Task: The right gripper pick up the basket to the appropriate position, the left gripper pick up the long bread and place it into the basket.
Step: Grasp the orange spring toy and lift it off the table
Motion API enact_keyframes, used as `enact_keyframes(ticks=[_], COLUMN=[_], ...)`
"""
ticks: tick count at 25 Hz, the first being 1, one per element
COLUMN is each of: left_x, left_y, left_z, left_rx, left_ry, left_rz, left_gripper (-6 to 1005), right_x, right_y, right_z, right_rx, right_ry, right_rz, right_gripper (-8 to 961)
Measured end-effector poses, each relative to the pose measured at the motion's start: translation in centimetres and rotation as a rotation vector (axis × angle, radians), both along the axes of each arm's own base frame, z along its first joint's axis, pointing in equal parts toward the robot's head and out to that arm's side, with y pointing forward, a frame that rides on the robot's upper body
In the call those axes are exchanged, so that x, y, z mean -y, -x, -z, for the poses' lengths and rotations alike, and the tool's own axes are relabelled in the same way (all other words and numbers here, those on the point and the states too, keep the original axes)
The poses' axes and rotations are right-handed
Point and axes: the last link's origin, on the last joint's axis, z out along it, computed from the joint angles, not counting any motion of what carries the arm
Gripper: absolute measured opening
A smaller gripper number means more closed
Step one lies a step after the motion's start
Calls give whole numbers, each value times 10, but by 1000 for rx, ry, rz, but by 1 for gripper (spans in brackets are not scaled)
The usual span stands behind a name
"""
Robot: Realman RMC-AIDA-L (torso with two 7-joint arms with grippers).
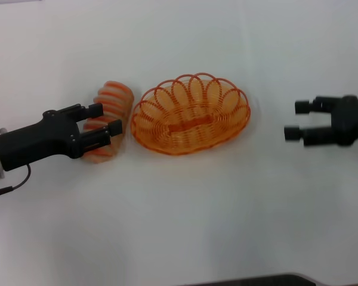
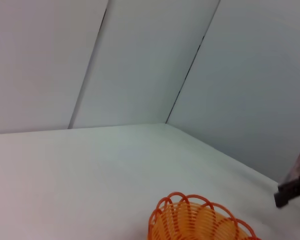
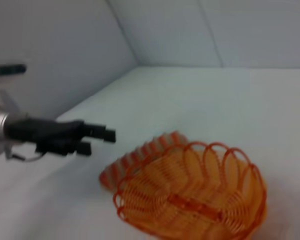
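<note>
The orange wire basket [image 1: 188, 126] stands on the white table at centre. The long bread [image 1: 114, 95], tan with orange ridges, lies just to its left, touching or nearly touching the rim. My left gripper [image 1: 105, 118] is open, with its fingers over the middle of the bread. My right gripper [image 1: 296, 120] is open and empty, well to the right of the basket. The right wrist view shows the basket [image 3: 190, 205], the bread [image 3: 145, 150] behind it, and the left gripper [image 3: 97, 141]. The left wrist view shows the basket's rim [image 2: 190, 222] and part of the right gripper [image 2: 290, 192].
The white table [image 1: 179, 226] bears nothing else in view. Pale wall panels [image 2: 140, 60] rise behind its far edge. A dark edge [image 1: 250, 280] shows at the very front.
</note>
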Motion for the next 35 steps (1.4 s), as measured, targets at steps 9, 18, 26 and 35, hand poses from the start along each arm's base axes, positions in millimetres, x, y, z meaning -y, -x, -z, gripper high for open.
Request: enact_keyframes(ticks=[9,18,26,35], left_x=[-2,-24,-44,-65], left_y=[-1,-7,-9,-21], left_z=[0,-18,-57,-72], left_rx=[24,154,130,-273], left_ry=[15,123,198,290], left_rz=[-40,-295,-514,-578], left_gripper=[686,686,686,687], right_x=[22,22,20,17], right_y=[-15,-16,-12,-9], right_z=[11,15,14,16], right_rx=[90,112,130,128], right_ry=[-17,-9,-20,-17], right_rz=[-136,-149,-171,-173], right_gripper=[917,917,917,917])
